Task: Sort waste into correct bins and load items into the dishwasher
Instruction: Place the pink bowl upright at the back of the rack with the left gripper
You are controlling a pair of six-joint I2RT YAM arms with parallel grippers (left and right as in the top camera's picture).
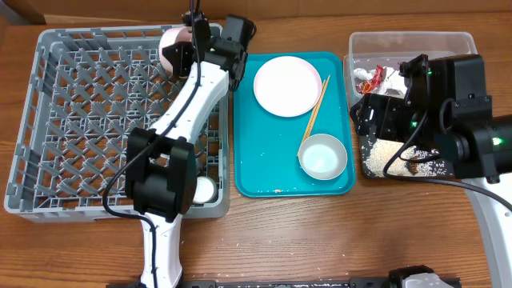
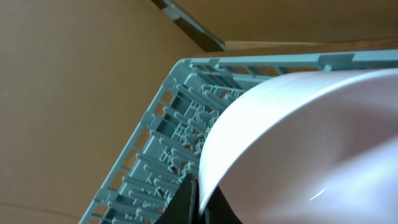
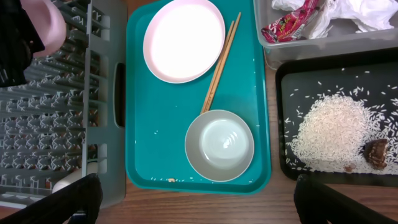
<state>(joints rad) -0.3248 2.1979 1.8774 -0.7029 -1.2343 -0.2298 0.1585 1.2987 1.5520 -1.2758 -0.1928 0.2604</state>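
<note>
Overhead, the left gripper point(image 1: 186, 50) hangs over the far right corner of the dish rack point(image 1: 24, 120). Its jaws are closed on the rim of a pale pinkish dish point(image 1: 170, 46); whether it is a bowl or a small plate I cannot tell. The left wrist view shows that dish tipped on edge, smooth and glossy, with the rack's pegs beneath and to its left. The coming move is therefore, I judge, a short drop into the lattice. A small white piece point(image 1: 205, 190) sits in the rack's near right corner. The right gripper point(image 3: 196, 186) is spread wide and empty, just right of the teal tray point(image 1: 264, 160). On that tray lie the plate point(image 1: 286, 85), the bowl point(image 1: 323, 155) and the chopsticks point(image 1: 315, 112), whose long axis runs far-right to near-left. The right arm is the nearer to them.
</note>
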